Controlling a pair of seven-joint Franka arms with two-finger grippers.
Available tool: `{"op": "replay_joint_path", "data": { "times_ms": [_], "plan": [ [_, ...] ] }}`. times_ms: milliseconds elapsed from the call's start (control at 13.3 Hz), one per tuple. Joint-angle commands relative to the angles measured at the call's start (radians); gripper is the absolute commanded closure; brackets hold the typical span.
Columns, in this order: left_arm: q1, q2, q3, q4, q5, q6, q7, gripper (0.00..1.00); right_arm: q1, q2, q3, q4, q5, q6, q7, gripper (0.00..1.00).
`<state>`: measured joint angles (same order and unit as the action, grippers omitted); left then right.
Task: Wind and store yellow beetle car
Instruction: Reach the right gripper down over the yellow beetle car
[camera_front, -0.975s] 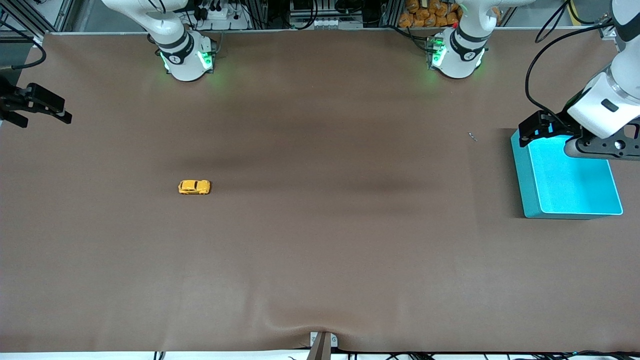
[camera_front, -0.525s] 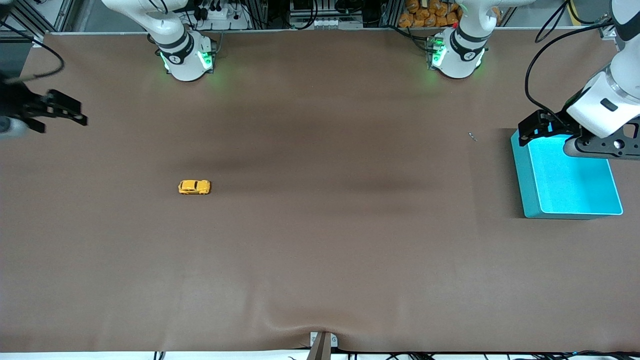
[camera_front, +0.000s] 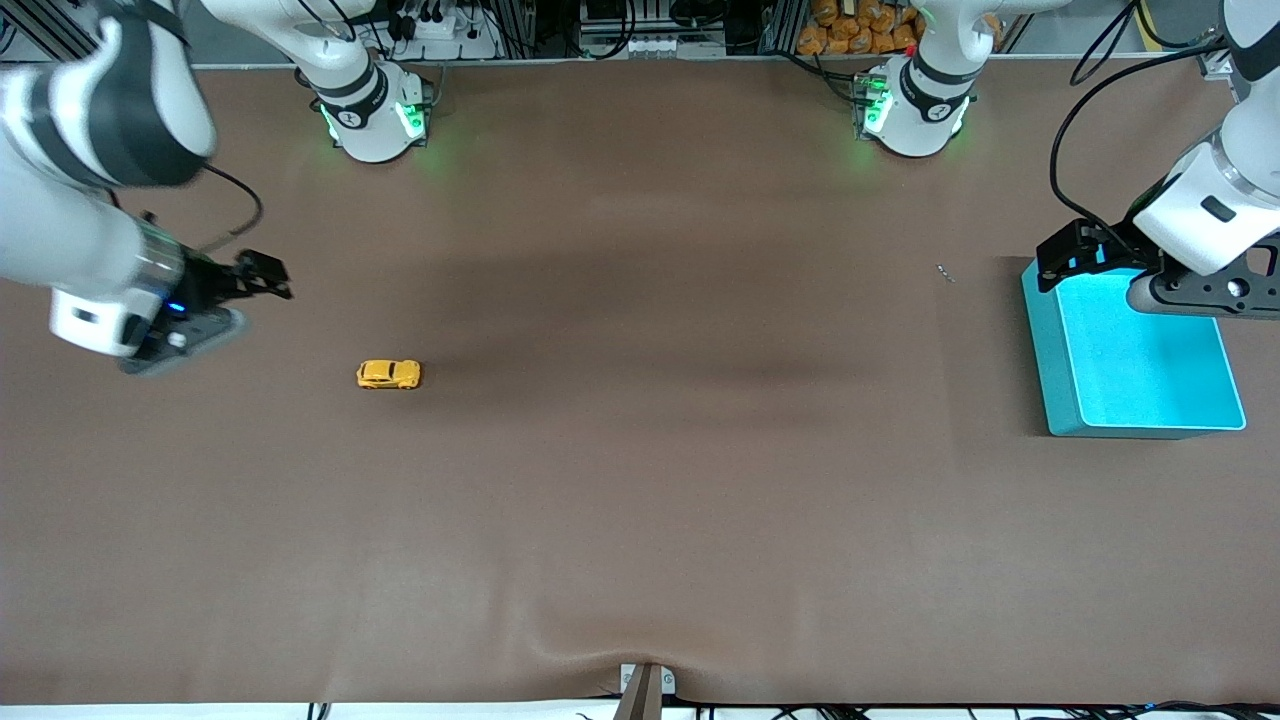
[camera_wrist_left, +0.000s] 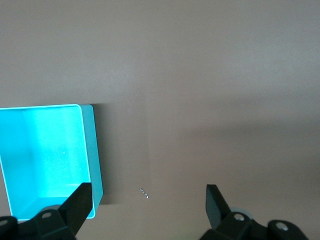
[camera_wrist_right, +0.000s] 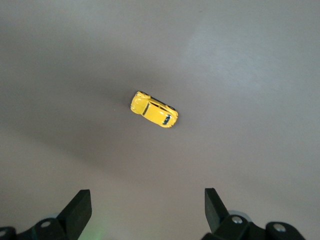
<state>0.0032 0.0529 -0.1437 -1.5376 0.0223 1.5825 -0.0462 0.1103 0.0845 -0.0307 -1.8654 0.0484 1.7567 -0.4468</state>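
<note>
The yellow beetle car (camera_front: 389, 374) rests on its wheels on the brown tabletop (camera_front: 640, 500), toward the right arm's end and well apart from the teal bin (camera_front: 1060, 400) at the left arm's end. The right gripper (camera_front: 262, 273) is in the air over bare tabletop near the car, fingers spread wide, holding nothing. The left arm waits; the left gripper (camera_front: 1065, 257) hangs over the bin's rim, fully open and empty.

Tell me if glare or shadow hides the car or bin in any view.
Front view: yellow beetle car crisp, soft dark bands across the table; teal bin floor glows bright. Left wrist view: same glow. Right wrist view: car sharp, small shadow beside it.
</note>
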Motion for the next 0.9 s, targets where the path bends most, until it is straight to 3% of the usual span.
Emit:
{"op": "replay_joint_path", "data": {
  "times_ms": [0, 450, 600, 825],
  "plan": [
    [0.003, -0.022, -0.005, -0.007, -0.001, -0.019, -0.007, 0.0, 0.011, -0.012, 0.026, -0.124, -0.021, 0.125, -0.073, 0.0],
    [0.003, -0.021, -0.004, -0.009, -0.001, -0.019, -0.003, 0.0, 0.011, 0.017, 0.049, -0.411, -0.108, 0.588, -0.327, 0.0],
    [0.003, -0.021, -0.004, -0.01, -0.002, -0.019, -0.004, 0.0, 0.006, 0.063, 0.049, -0.437, -0.117, 0.699, -0.477, 0.0],
    [0.006, -0.021, -0.004, -0.009, -0.004, -0.019, -0.007, 0.0, 0.011, 0.116, 0.049, -0.439, -0.128, 0.754, -0.576, 0.0]
  ]
}}
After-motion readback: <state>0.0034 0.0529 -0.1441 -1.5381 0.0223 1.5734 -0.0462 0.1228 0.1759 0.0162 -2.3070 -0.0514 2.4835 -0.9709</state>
